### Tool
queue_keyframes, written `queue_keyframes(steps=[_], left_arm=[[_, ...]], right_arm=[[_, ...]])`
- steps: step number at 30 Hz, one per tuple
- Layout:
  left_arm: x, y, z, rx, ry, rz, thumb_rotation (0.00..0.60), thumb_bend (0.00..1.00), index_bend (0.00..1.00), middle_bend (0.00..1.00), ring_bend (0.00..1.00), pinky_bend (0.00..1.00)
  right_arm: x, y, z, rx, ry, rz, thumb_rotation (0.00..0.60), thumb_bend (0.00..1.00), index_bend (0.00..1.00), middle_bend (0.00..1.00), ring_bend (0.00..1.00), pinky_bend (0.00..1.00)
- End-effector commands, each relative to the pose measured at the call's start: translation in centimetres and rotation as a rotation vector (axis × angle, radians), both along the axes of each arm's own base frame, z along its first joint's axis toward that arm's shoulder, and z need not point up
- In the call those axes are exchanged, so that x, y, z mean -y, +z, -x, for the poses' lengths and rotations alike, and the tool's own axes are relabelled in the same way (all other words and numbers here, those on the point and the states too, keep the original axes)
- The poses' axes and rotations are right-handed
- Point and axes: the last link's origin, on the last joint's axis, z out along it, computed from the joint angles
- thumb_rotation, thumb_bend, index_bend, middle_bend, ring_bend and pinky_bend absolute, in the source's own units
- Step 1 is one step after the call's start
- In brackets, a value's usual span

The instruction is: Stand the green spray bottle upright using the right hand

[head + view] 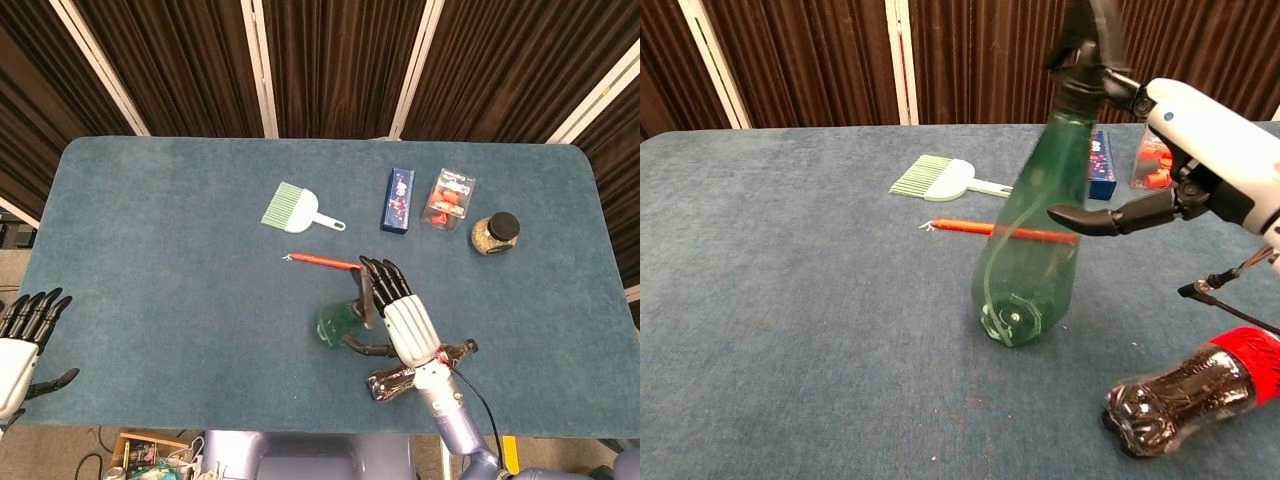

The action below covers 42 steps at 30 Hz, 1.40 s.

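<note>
The green spray bottle (1030, 250) stands almost upright on the blue table, its base (335, 322) on the cloth and its black trigger head leaning slightly right. My right hand (1210, 150) holds it loosely from the right: the fingers reach behind the neck and the thumb crosses in front of the body. From the head view most of the bottle shows left of the right hand. My left hand (25, 335) hangs off the table's near left edge with fingers spread, holding nothing.
A cola bottle (1190, 390) lies just under my right wrist. A red pen (970, 228) lies behind the spray bottle. Further back are a green dustpan brush (295, 208), a blue box (399, 200), a clear pack (450, 198) and a jar (495, 233).
</note>
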Motion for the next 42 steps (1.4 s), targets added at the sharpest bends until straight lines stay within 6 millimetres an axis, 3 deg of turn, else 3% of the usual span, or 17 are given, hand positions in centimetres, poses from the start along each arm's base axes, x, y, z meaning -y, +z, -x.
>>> queue_keyframes(steps=[1, 13, 21, 26, 32, 37, 42], left_arm=[[0.0, 0.0, 0.0, 0.000, -0.001, 0.000, 0.600, 0.02, 0.00, 0.00, 0.00, 0.00], [0.2, 0.0, -0.1, 0.001, -0.005, -0.002, 0.600, 0.02, 0.00, 0.00, 0.00, 0.00], [0.3, 0.1, -0.1, 0.000, -0.008, -0.006, 0.600, 0.02, 0.00, 0.00, 0.00, 0.00], [0.3, 0.1, 0.0, -0.002, -0.004, -0.010, 0.600, 0.02, 0.00, 0.00, 0.00, 0.00], [0.3, 0.0, -0.1, -0.005, -0.007, -0.009, 0.600, 0.02, 0.00, 0.00, 0.00, 0.00], [0.3, -0.1, 0.0, -0.014, -0.007, -0.010, 0.600, 0.02, 0.00, 0.00, 0.00, 0.00], [0.6, -0.1, 0.0, -0.022, -0.002, -0.020, 0.600, 0.02, 0.00, 0.00, 0.00, 0.00]], right_arm=[[-0.1, 0.2, 0.0, -0.003, 0.001, 0.004, 0.600, 0.25, 0.00, 0.00, 0.00, 0.00], [-0.3, 0.6, 0.1, -0.015, -0.003, 0.017, 0.600, 0.25, 0.00, 0.00, 0.00, 0.00], [0.1, 1.7, 1.6, -0.051, -0.032, 0.066, 0.600, 0.25, 0.00, 0.00, 0.00, 0.00], [0.5, 3.2, 5.1, -0.190, -0.060, 0.140, 0.600, 0.25, 0.00, 0.00, 0.00, 0.00], [-0.6, 5.3, 9.2, -0.376, -0.141, 0.152, 0.600, 0.25, 0.00, 0.00, 0.00, 0.00], [-4.1, 8.3, 13.9, -0.573, -0.342, 0.162, 0.600, 0.25, 0.00, 0.00, 0.00, 0.00], [-7.4, 10.1, 17.1, -0.547, -0.483, 0.187, 0.600, 0.25, 0.00, 0.00, 0.00, 0.00]])
